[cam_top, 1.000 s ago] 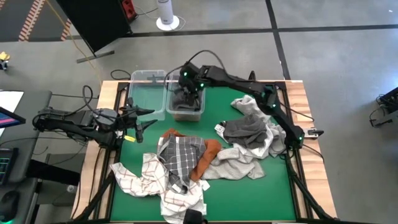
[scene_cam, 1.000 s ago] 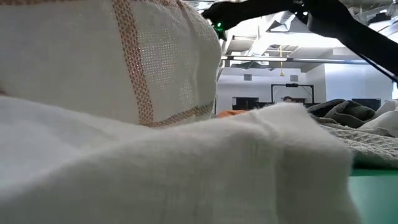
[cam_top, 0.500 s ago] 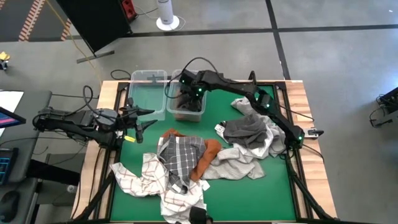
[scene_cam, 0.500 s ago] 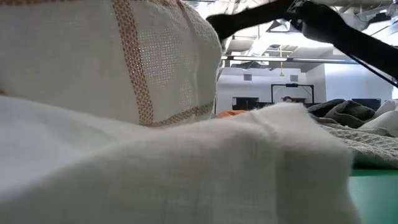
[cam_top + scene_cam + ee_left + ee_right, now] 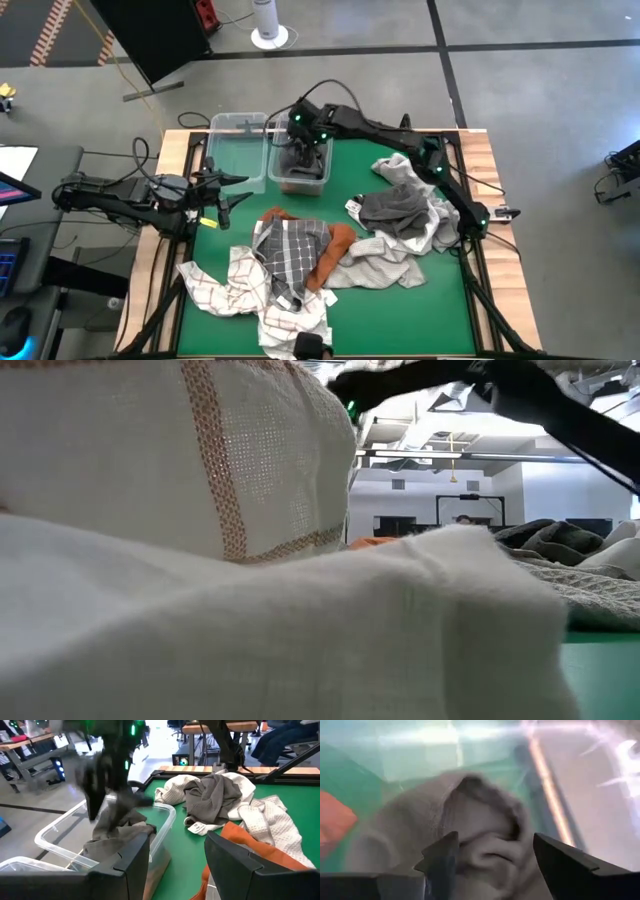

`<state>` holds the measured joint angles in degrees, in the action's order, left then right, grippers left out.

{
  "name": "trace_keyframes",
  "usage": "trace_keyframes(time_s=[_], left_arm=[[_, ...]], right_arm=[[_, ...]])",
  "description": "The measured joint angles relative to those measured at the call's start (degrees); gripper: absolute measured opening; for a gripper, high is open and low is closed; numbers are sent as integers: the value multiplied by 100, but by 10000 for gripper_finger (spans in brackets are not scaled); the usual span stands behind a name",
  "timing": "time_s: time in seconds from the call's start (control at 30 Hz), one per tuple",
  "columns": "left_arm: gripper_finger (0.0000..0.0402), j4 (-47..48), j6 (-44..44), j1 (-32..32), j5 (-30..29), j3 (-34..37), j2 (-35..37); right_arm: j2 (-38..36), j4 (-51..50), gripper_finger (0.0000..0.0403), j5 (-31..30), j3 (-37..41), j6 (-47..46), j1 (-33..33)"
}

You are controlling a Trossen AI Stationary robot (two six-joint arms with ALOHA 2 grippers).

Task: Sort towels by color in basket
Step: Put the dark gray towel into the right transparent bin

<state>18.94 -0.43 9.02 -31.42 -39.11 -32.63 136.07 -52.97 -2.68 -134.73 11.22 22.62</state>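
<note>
Towel heap (image 5: 300,265) mid-table (left bin (image 5: 236,150) free)

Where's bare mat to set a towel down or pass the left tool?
Bare mat lies between the right bin and the dark grey towel; a strip runs from the left tool to the bins. The near half's left and middle are crowded with the checked towels.
</note>
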Motion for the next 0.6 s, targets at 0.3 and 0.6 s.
trace_keyframes(time_s=[0.3, 0.6], left_arm=[[180, 15, 47, 0, -9, -1, -1], [180, 13, 55, 0, -11, -1, -1]], right_arm=[[741, -440, 286, 280, 4, 71, 1], [-194, -45, 286, 186, -22, 80, 1]])
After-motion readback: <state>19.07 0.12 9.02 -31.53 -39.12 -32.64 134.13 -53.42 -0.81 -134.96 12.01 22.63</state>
